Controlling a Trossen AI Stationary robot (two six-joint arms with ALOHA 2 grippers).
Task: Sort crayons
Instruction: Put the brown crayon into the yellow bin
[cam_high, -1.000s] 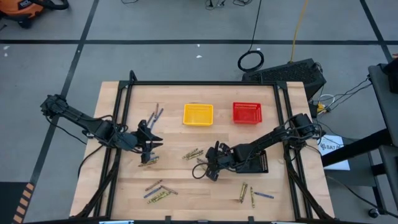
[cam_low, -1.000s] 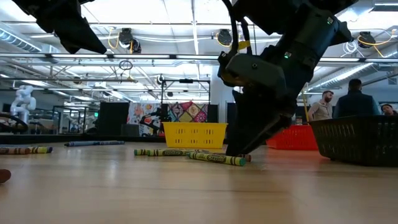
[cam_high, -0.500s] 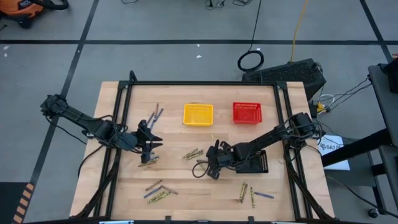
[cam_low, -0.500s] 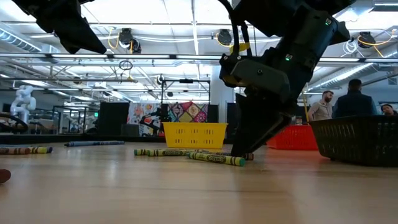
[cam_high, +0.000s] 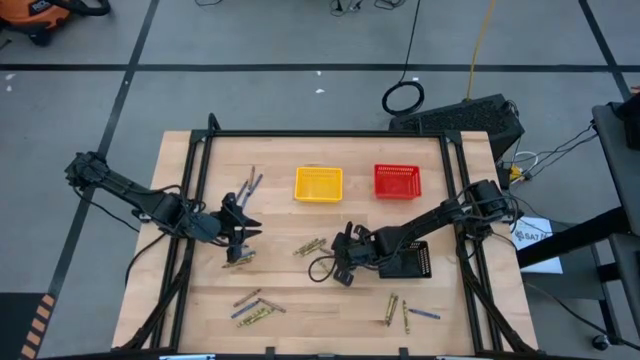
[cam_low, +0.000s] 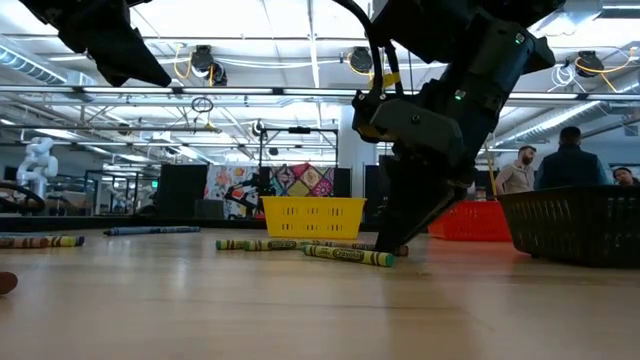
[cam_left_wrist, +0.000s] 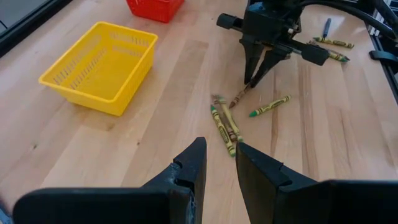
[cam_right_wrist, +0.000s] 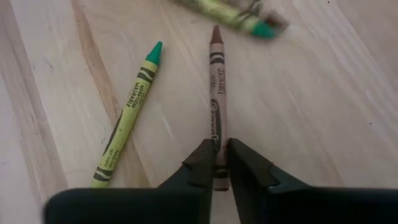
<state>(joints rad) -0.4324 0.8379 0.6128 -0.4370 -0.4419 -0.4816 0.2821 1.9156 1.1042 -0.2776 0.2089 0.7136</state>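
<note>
Brown crayon (cam_right_wrist: 216, 93) pinched on the tabletop (cam_high: 290, 300)

It is gripped by the right gripper (cam_right_wrist: 216, 163) fingers mid-tabletop, beside a green-tipped crayon (cam_right_wrist: 127, 123); the left gripper (cam_left_wrist: 219, 163), fingers narrowly parted, is held empty.

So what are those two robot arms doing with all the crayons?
They are sorting crayons. The right claw has pinched onto one end of a brown crayon that lies flat on the table, next to a yellow-green crayon. The left claw hangs open over the table's left part, holding nothing. More crayons lie scattered around, and the yellow basket and red basket wait at the back.
</note>
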